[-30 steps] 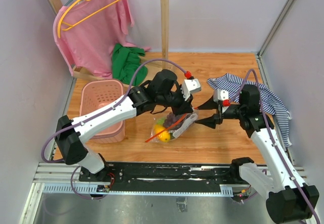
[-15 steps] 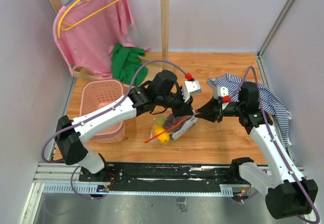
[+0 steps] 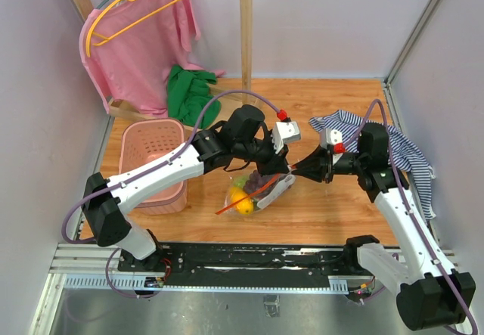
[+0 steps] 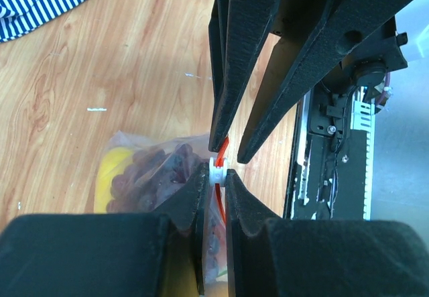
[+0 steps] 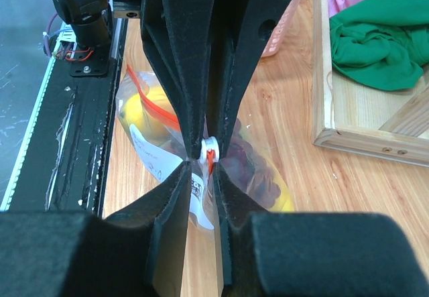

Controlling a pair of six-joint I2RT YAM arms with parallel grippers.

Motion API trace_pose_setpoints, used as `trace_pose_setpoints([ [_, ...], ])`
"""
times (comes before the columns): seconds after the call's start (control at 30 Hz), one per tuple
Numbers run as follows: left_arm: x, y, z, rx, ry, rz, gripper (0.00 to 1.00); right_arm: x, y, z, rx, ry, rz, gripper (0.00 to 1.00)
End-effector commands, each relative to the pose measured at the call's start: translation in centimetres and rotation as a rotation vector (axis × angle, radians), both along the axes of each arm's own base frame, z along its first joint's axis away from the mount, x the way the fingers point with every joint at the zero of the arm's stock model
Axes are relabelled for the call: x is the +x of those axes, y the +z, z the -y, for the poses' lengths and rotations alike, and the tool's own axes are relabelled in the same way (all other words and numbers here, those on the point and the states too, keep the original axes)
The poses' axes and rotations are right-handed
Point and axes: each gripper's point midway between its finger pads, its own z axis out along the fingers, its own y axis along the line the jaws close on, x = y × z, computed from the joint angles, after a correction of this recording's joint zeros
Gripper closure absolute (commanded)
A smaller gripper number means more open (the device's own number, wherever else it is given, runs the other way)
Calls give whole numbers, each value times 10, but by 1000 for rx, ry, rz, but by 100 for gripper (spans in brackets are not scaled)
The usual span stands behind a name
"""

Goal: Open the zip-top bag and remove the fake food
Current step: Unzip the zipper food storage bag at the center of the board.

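Note:
The zip-top bag (image 3: 261, 191) hangs just above the wooden table, its red-orange zip strip (image 3: 243, 199) running down-left. Inside it are fake food pieces: a yellow fruit (image 3: 242, 199) and dark purple grapes (image 3: 261, 178). My left gripper (image 3: 286, 170) is shut on the white slider (image 4: 218, 169) at the strip's end. My right gripper (image 3: 295, 172) meets it tip to tip from the right. Its jaws are still part open around the red strip's end by the slider (image 5: 210, 150), near the white label (image 5: 151, 153). The grapes (image 5: 258, 166) and yellow fruit (image 5: 151, 106) show through the plastic.
A pink basket (image 3: 155, 157) stands left of the bag. A striped cloth (image 3: 393, 146) lies at the right. A green cloth (image 3: 189, 93) rests on the base of a wooden rack (image 3: 246, 40), where a pink shirt (image 3: 144, 40) hangs on a yellow hanger.
My right gripper stayed at the bag's zip end and its wide-open jaws partly closed around the red strip's end. The left gripper and the bag stayed put.

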Motion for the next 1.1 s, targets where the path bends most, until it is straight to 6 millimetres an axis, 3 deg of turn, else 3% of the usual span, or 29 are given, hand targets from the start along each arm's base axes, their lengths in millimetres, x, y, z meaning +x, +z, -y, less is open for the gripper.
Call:
trace_pose_setpoints([
  [0.0, 0, 9, -3, -17, -9, 23, 100, 4, 21, 5, 23, -21, 55, 80],
  [0.33, 0, 10, 1, -22, -21, 16, 100, 3, 17, 4, 34, -7, 44, 85],
  [0.57, -1, 10, 1, -26, -23, 12, 100, 5, 13, 6, 15, -27, 59, 99],
  [0.8, -4, 7, -5, -15, -14, 8, 100, 14, 14, 13, -33, -108, 102, 99],
  [1.07, -11, -12, -20, 18, 19, -18, 100, 23, 16, 21, -51, -175, 103, 99],
])
